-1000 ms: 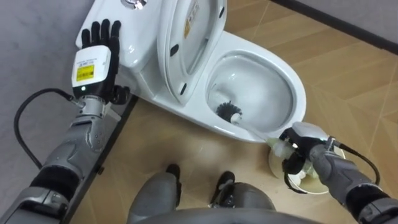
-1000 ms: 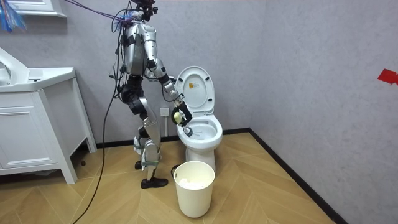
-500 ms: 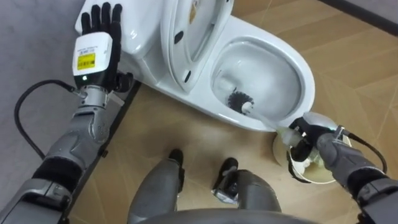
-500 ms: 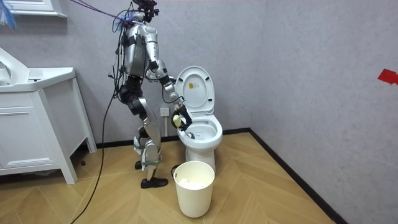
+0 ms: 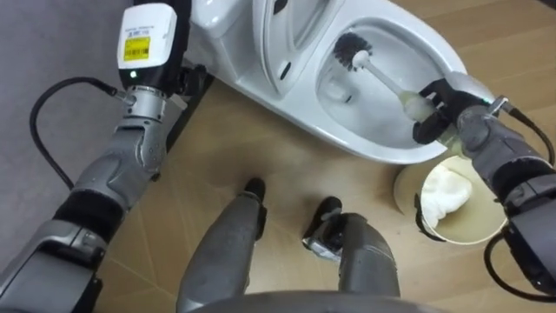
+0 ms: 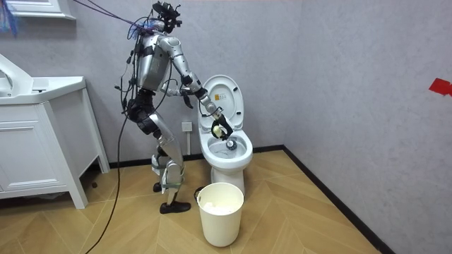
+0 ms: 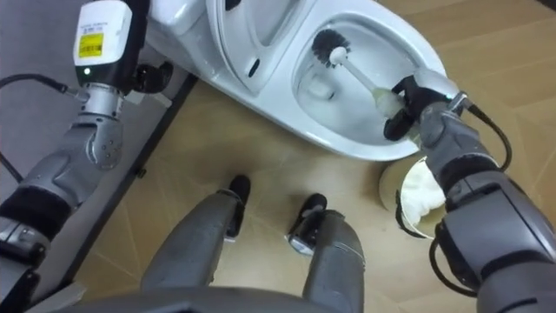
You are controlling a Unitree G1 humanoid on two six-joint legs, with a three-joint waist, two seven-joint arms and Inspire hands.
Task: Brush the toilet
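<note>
Your right hand (image 5: 437, 111) was curled tight round the pale handle of the toilet brush (image 5: 382, 76), gripping it just above the near rim of the toilet bowl (image 5: 347, 146). The brush slanted down into the bowl, its dark bristle head near the back, close to the raised seat (image 5: 291, 39). Your left hand (image 5: 149, 39) was up beside the cistern (image 5: 215, 19); whether it was open or closed could not be told. You stood leaning toward the toilet, with a cream waste bin (image 6: 220, 215) on the floor near the bowl.
</note>
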